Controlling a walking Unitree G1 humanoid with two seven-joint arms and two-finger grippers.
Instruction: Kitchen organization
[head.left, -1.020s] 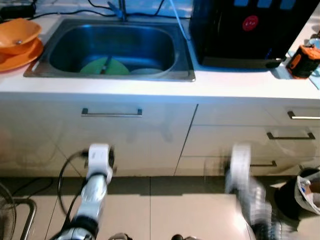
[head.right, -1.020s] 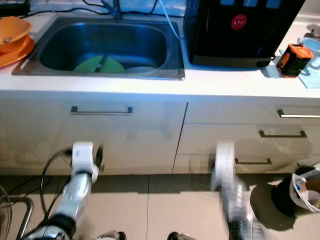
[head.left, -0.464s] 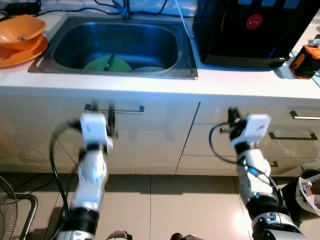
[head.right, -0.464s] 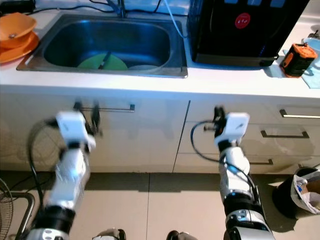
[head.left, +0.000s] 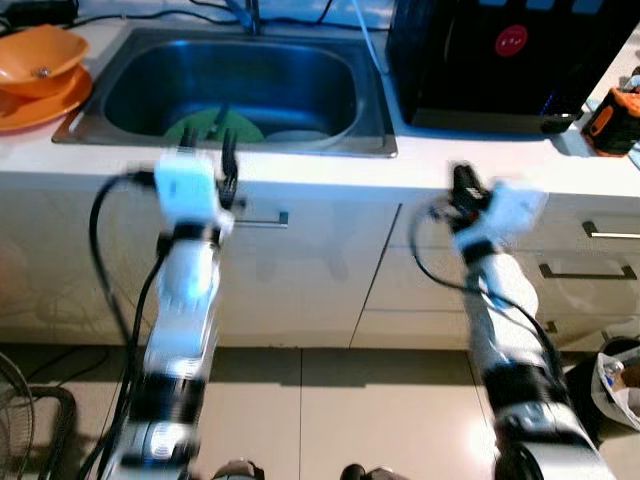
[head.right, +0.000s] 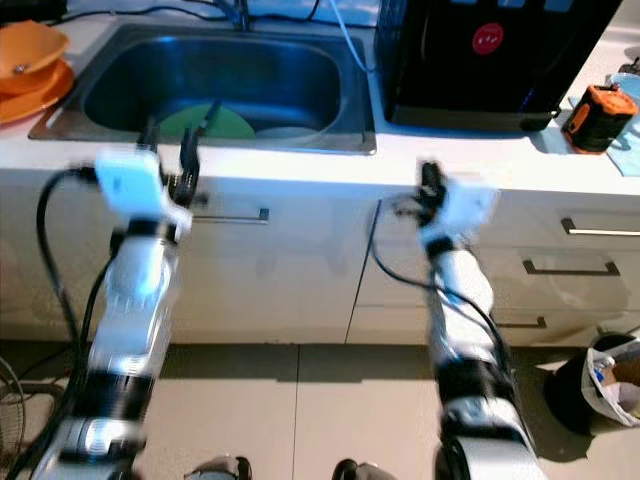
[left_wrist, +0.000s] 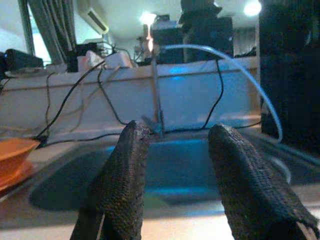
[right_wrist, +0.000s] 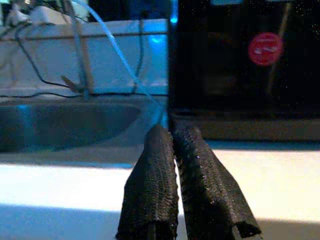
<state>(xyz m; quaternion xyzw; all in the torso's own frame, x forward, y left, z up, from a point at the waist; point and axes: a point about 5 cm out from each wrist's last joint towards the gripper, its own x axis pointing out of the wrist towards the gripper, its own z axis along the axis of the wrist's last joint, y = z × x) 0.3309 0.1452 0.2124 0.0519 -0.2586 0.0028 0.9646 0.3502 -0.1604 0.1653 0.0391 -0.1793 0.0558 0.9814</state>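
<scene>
A steel sink (head.left: 330, 80) is sunk into the white counter. In it lie a green plate (head.left: 213, 128) with a dark utensil across it and a pale dish (head.left: 295, 137). My left gripper (head.left: 207, 155) is open and empty, raised to the sink's front rim just before the green plate; in the left wrist view its fingers (left_wrist: 125, 175) frame the basin and the faucet (left_wrist: 157, 90). My right gripper (head.left: 462, 185) is shut and empty at the counter's front edge, right of the sink, pointing at the black appliance (right_wrist: 240, 60).
An orange bowl (head.left: 40, 55) on an orange plate (head.left: 45, 108) stands on the counter left of the sink. An orange-and-black device (head.left: 612, 118) sits at the far right. Cabinet door and drawers with bar handles (head.left: 585, 270) lie below. A bagged bin (head.left: 610, 385) stands on the floor at the right.
Both arms have risen from in front of the cabinets to the counter's edge. The left gripper came up to the sink's front rim, and the right gripper to the counter before the black appliance.
</scene>
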